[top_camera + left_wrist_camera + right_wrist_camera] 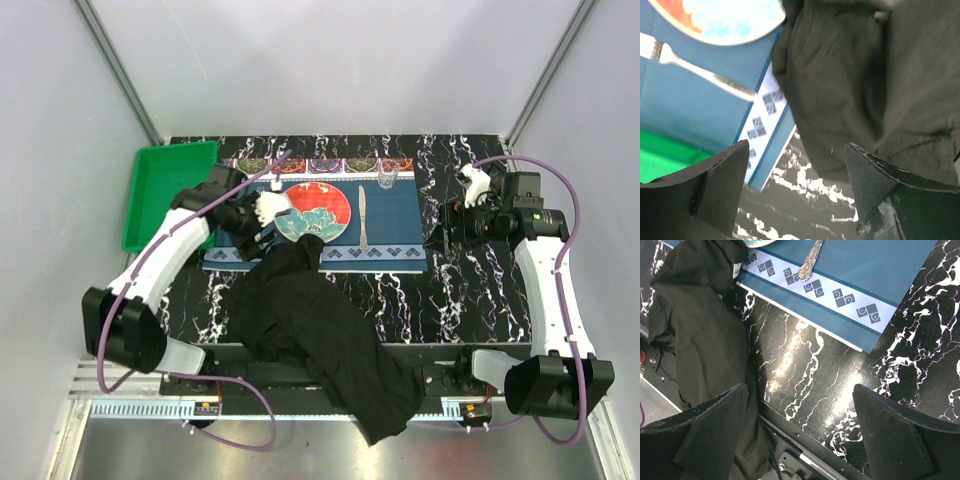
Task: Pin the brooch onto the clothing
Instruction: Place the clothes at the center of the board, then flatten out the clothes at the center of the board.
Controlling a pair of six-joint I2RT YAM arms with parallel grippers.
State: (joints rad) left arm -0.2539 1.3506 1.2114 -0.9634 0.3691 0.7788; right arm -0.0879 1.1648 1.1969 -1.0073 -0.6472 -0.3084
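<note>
The black shirt lies crumpled, its long axis slanting from the near-left corner of the placemat past the near edge of the surface. The left gripper and right gripper both have their jaws apart.

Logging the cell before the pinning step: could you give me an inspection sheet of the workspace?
Surface: black marbled table, partly covered by a blue placemat.
Job's things: black shirt crumpled, draping over the near edge; brooch not seen.
Clutter: plate, knife, fork and small glass on the placemat; green tray at the far left.
Grippers: left gripper open, above the shirt's edge; right gripper open, over bare table.
Cables: a purple cable loops along each arm.
Surroundings: plain white walls.
</note>
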